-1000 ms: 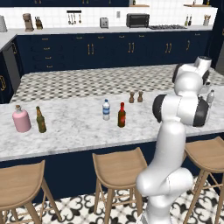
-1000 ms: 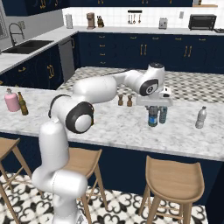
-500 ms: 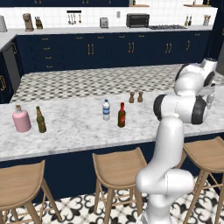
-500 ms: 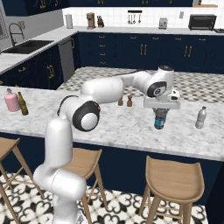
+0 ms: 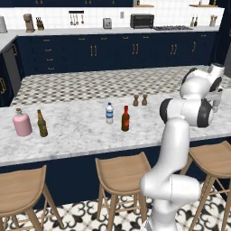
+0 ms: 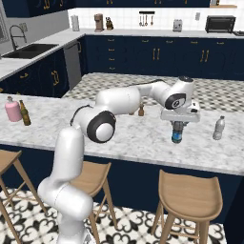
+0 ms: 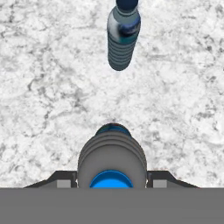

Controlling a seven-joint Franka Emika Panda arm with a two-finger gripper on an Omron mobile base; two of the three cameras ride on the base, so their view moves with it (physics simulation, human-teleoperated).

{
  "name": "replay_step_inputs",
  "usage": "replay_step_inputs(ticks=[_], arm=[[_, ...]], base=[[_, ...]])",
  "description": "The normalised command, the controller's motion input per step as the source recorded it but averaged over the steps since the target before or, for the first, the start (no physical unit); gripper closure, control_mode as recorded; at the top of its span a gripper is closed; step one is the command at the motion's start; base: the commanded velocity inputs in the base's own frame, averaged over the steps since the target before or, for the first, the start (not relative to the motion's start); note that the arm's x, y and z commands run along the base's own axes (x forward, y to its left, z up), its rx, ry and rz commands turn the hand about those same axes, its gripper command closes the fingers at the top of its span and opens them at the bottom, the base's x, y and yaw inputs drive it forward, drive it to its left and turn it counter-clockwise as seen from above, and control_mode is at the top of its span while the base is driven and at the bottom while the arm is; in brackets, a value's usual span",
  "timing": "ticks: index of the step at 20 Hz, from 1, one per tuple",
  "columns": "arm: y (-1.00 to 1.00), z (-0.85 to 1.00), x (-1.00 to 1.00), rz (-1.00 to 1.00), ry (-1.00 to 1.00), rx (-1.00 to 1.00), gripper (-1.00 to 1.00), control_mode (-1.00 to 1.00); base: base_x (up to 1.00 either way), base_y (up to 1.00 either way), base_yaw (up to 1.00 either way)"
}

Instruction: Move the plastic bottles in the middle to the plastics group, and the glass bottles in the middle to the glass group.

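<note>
a dark blue-tinted bottle is held in my gripper near a clear grey bottle. mid-desk stand a white-labelled water bottle and a red-brown glass bottle.

Navy cabinets, marble island, 3 wooden stools, patterned floor.
</note>
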Motion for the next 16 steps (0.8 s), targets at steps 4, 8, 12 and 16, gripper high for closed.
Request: replay_step_inputs(ticks=[4,8,12,16], arm=[[-0.01,-0.03,0.21,0.00,0.00,0.00,1.00,-1.00],[0.00,-0.18,0.16,0.00,0.00,0.00,1.00,-1.00],[0.04,-0.35,0.13,0.01,0.00,0.00,1.00,-1.00],[0.00,-0.24,0.39,0.00,0.00,0.00,1.00,-1.00]], base=[[0.00,0.00,0.00],[0.00,0.00,0.00],[0.00,0.00,0.00],[0.00,0.00,0.00]])
